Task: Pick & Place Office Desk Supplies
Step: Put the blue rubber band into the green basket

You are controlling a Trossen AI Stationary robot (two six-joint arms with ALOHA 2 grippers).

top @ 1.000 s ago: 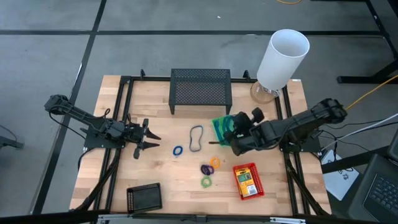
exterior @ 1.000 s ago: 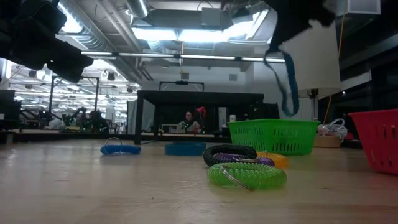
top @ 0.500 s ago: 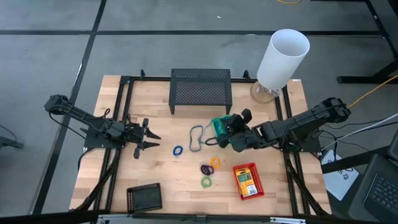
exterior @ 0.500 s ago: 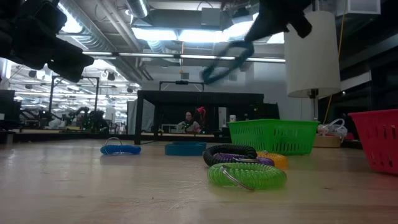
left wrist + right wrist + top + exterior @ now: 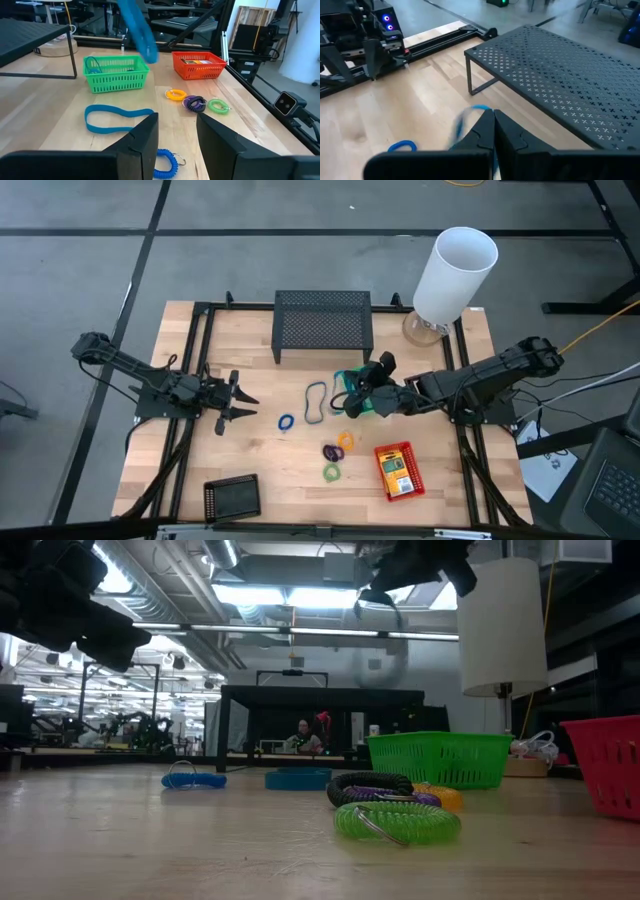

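Observation:
My right gripper (image 5: 350, 396) hovers over the green basket (image 5: 116, 73), shut on a thin blue band loop (image 5: 137, 27) that shows blurred in the air. A second blue band (image 5: 316, 402) lies flat on the table, with a blue ring (image 5: 286, 422) beside it. Purple (image 5: 330, 451), orange (image 5: 346, 441) and green (image 5: 331, 472) rings lie near the red basket (image 5: 398, 470), which holds a yellow-and-green pack. The black basket (image 5: 232, 498) sits at the near edge. My left gripper (image 5: 236, 395) waits open at the left. My right gripper pinches the blue band loop (image 5: 466, 121) between its two shut fingers (image 5: 507, 137), coming in from the table's right and slanting down. The band is lifted clear of the table and shows blurred beside the fingertips; which part of the loop is held is hidden by the fingers.
The wide black mesh stand (image 5: 322, 325) stands at the far side, the tall white cylinder (image 5: 455, 272) at the far right corner. Black frame rails run along the table's left and right edges. The blue ring and the flat blue band lie between the two grippers, with bare wood left of the rings.
My right gripper has moved toward the table's left, from beside the green basket to above it, staying shut on the band. The band, hanging straight down a second ago, has swung up and sideways and now shows blurred.

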